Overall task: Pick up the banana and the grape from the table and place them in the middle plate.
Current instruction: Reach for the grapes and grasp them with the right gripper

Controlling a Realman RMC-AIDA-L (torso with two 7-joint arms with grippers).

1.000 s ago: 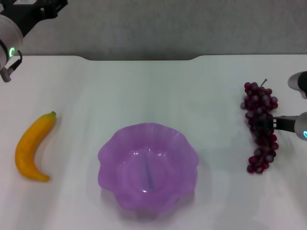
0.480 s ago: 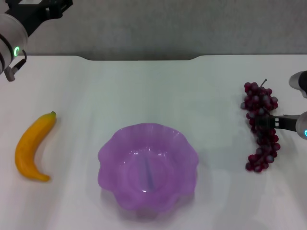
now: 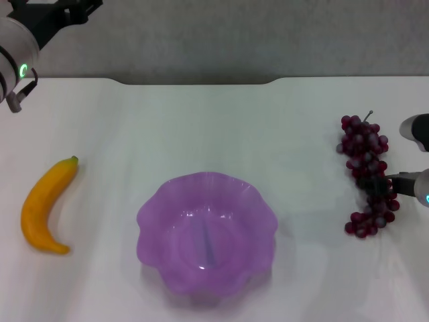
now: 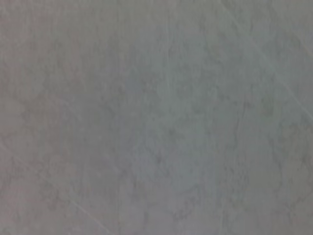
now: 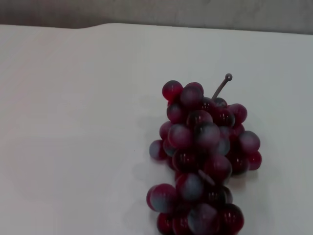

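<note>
Right gripper (image 3: 390,181) sat against the dark red-purple grape bunch (image 3: 366,176), presumably going for a grab; couldn't tell if its jaws were spread or pinching. Left gripper (image 3: 47,13) was parked far off, jaw state unclear too.

Left arm (image 3: 20,40) was raised at the far left corner, well off the work, dark gripper parts tilted upward past the frame edge, a green ring lit on the wrist. Right gripper (image 3: 383,181) reached in from the right edge at table level, dark finger lying against the grape (image 3: 366,176) bunch's lower half; opening could not be made out.
</note>
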